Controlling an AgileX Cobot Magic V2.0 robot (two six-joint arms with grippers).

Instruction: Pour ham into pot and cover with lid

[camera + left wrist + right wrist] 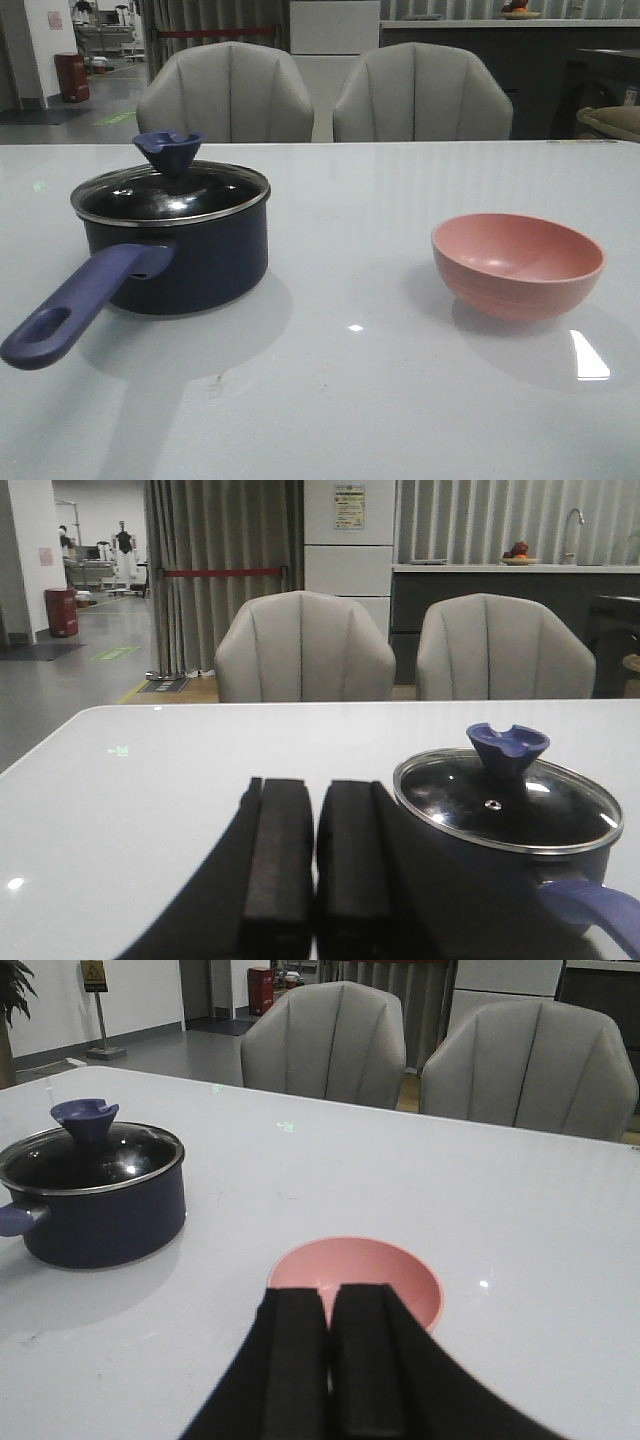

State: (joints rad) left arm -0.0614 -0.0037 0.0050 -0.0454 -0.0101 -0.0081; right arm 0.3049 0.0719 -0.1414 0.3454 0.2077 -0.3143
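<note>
The dark navy pot [190, 265] stands on the left of the white table, its long purple-blue handle [70, 315] pointing toward the front left. The glass lid [170, 192] with its flared blue knob [167, 150] sits flat on the pot's rim. No ham shows in any view; the pot's inside is hidden under the lid. Neither gripper appears in the front view. My left gripper [316, 782] is shut and empty, held back short of the pot [480, 880] and to its left. My right gripper [328, 1292] is shut and empty, in front of the pink bowl [400, 1270].
The pink bowl [517, 262] stands on the right of the table and looks empty inside. Two grey chairs [225, 95] stand behind the table's far edge.
</note>
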